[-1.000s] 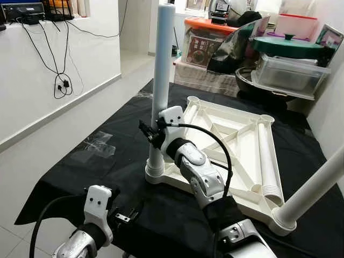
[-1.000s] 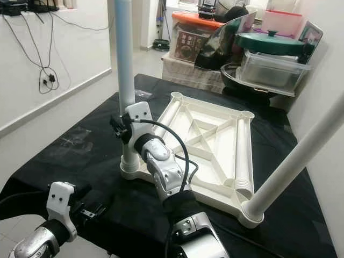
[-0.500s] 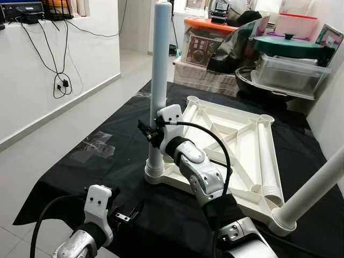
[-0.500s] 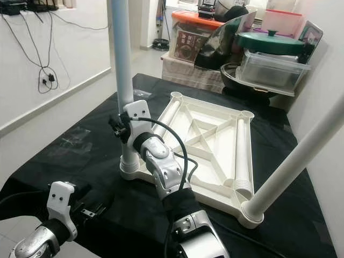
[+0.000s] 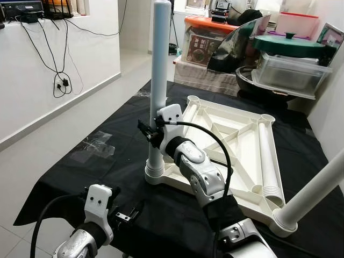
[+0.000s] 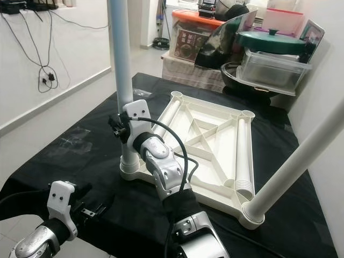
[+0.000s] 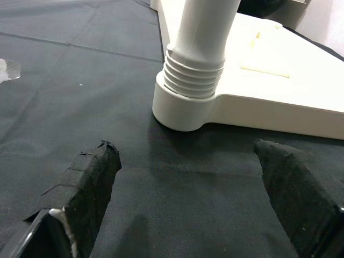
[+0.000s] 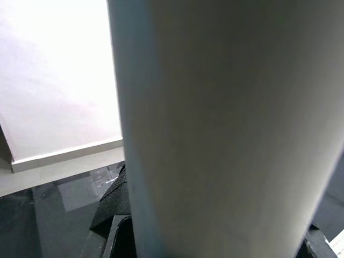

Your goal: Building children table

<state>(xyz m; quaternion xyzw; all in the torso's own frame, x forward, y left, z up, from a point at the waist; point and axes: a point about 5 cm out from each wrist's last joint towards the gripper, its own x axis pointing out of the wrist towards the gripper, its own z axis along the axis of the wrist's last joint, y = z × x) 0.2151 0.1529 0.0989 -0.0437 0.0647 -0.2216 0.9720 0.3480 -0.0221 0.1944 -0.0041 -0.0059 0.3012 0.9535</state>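
Left eye view: right gripper (image 5: 152, 131) clamps upright table leg (image 5: 159, 80) above its socket (image 5: 155, 173) — cross-threading risk if leg tilts. Left gripper (image 7: 188, 177) wide open, idle.

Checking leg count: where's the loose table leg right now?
In the left eye view, the loose leg lies inside the upturned tabletop along its right edge.
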